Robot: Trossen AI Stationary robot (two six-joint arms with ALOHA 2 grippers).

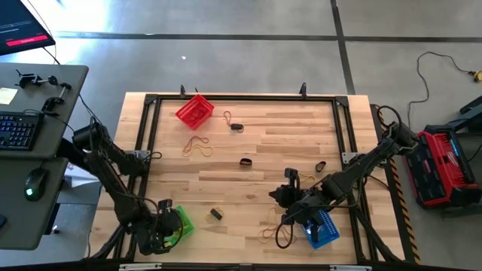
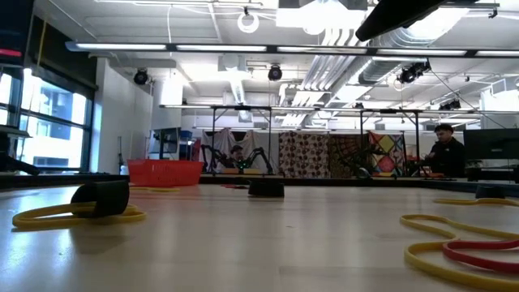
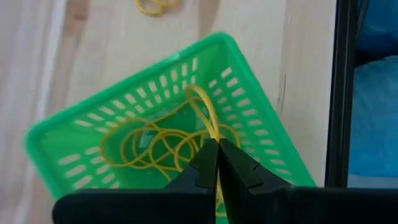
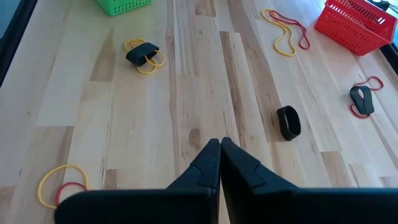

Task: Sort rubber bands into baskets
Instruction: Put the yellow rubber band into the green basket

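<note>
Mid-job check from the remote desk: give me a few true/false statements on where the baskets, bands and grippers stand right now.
1. The left gripper is over the green basket, its fingers shut on a yellow rubber band. True.
2. The green basket is empty. False: several yellow bands lie in it.
3. The right gripper holds a black band. False: its fingers are shut on nothing; a black band lies on the table ahead.
4. The red basket sits at the far side of the table. True.
5. The blue basket is next to the red one. False: it sits near the right arm.
</note>
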